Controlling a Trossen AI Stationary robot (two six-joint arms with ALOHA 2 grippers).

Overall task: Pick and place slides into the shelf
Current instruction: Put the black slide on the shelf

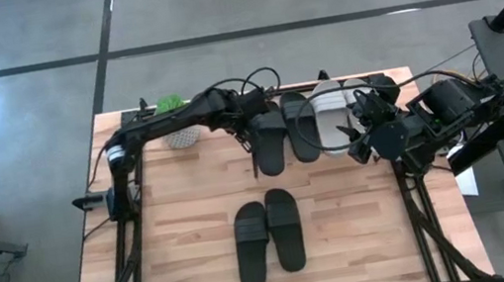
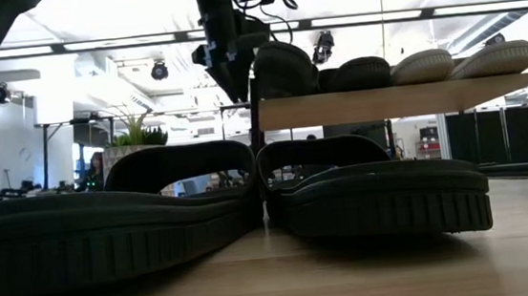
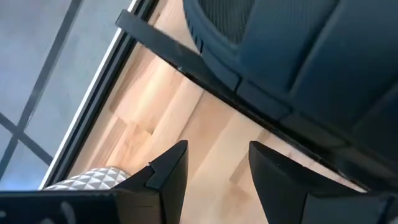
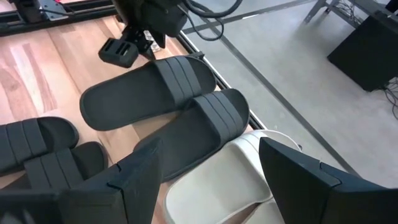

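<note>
Left hand (image 1: 251, 121) hovers with fingers spread and empty beside the black slide (image 1: 269, 138) just set on the shelf (image 2: 394, 101); right hand (image 1: 359, 135) waits spread. Four slides sit shelved; one black pair (image 1: 269, 233) remains on the counter (image 1: 185, 231).

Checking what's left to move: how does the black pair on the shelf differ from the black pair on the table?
The shelf pair lies on the shelf beside the grey pair; the table pair lies alone on the table. The shelf pair sits uneven, one slide poking out farther and angled; the table pair lies nearly parallel. The left gripper is at the shelf pair; no gripper is near the table pair. Both are matte black.
</note>
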